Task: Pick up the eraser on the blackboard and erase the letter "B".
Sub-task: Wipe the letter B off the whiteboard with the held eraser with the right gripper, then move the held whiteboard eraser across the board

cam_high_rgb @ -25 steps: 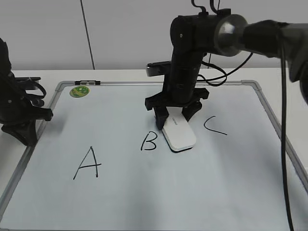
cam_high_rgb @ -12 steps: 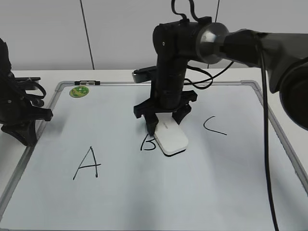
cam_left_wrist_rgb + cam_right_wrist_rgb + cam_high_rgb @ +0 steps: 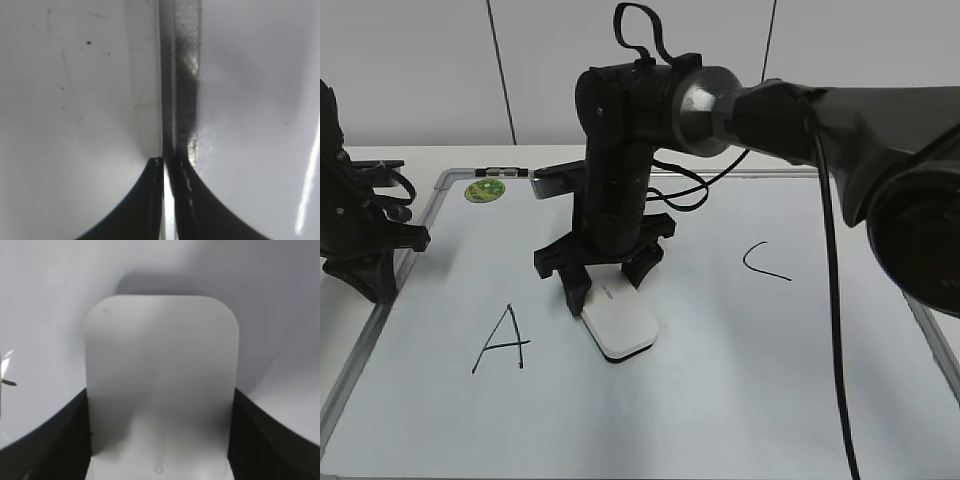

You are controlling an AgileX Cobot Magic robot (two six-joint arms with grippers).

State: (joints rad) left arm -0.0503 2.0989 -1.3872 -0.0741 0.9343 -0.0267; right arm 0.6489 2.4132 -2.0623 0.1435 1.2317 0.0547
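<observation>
The whiteboard [image 3: 750, 390] lies flat on the table with a black "A" [image 3: 502, 340] and "C" [image 3: 765, 262] on it. No letter "B" shows between them. My right gripper [image 3: 608, 284] is shut on the white eraser [image 3: 623, 326], which rests flat on the board just right of the "A". In the right wrist view the eraser [image 3: 160, 350] fills the space between the fingers [image 3: 159, 405]. My left gripper [image 3: 365, 278] hangs at the board's left edge, shut and empty. Its tips [image 3: 167, 161] sit over the board's frame [image 3: 182, 75].
A round green sticker [image 3: 485, 190] sits at the board's far left corner, beside a small dark clip [image 3: 503, 172] on the frame. The right arm's cable [image 3: 830, 250] hangs over the board's right half. White table lies beyond the frame.
My right gripper has slid the eraser leftward and a little nearer across the spot where the "B" stood. The "B" no longer shows. The left arm has not moved.
</observation>
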